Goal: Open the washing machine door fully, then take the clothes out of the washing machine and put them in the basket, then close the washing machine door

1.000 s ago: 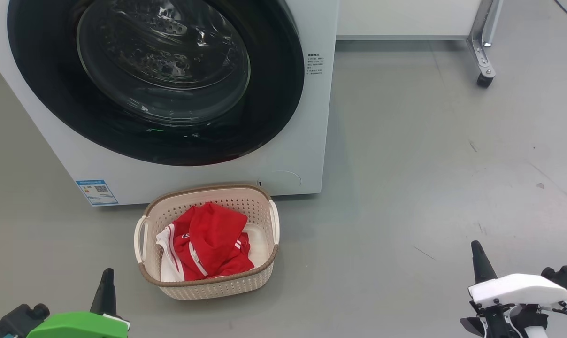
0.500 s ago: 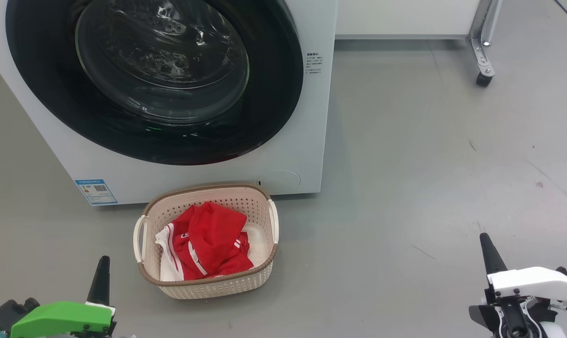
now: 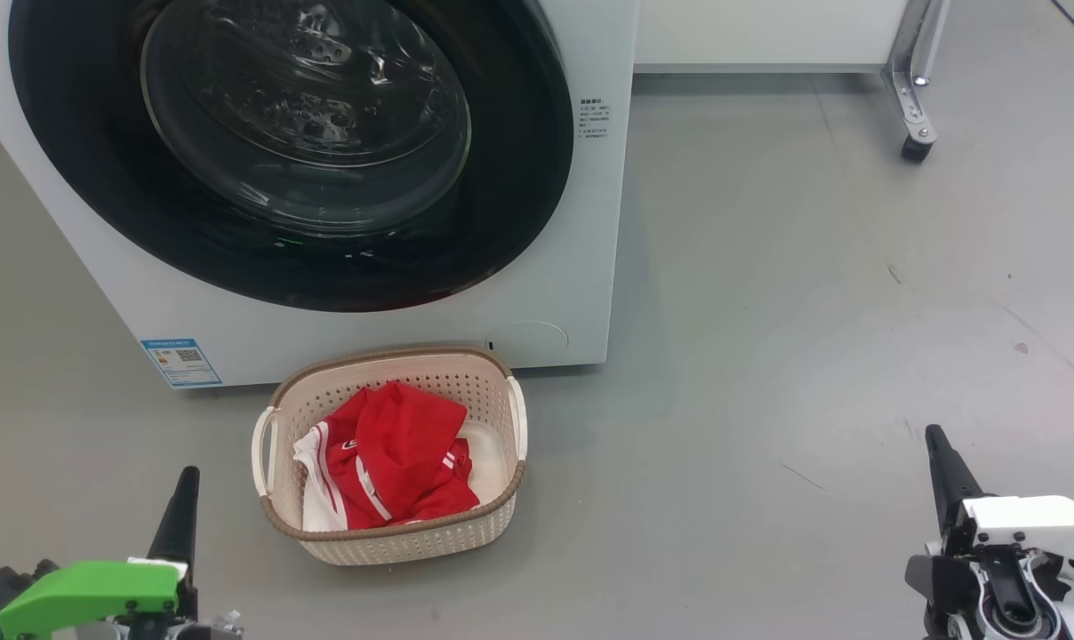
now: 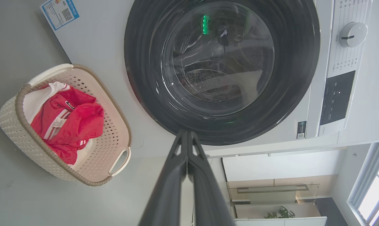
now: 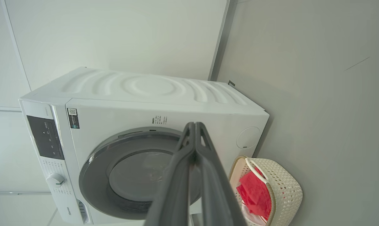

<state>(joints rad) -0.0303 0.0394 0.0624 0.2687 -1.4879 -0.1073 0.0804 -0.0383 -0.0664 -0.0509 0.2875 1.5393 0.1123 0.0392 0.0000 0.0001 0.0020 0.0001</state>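
Observation:
The white washing machine (image 3: 581, 222) stands ahead with its round black-rimmed door (image 3: 519, 160) shut flush against the front. Red clothes with white stripes (image 3: 395, 462) lie in the cream basket (image 3: 516, 418) on the floor before the machine. My left gripper (image 3: 181, 498) is low at the left, shut and holding nothing, clear of the basket. My right gripper (image 3: 941, 458) is low at the right, shut and holding nothing. The left wrist view shows the door (image 4: 302, 62), the basket (image 4: 17, 103) and the clothes (image 4: 70, 122); the right wrist view shows the machine (image 5: 164, 94) and basket (image 5: 286, 185).
Grey floor (image 3: 813, 311) spreads to the right of the machine. A metal frame leg with a caster (image 3: 916, 147) stands at the far right, below a white panel. A blue label (image 3: 180, 361) sits low on the washer's front.
Both grippers have drawn outward, the left one leftward and the right one rightward. The door, basket and clothes have stayed put.

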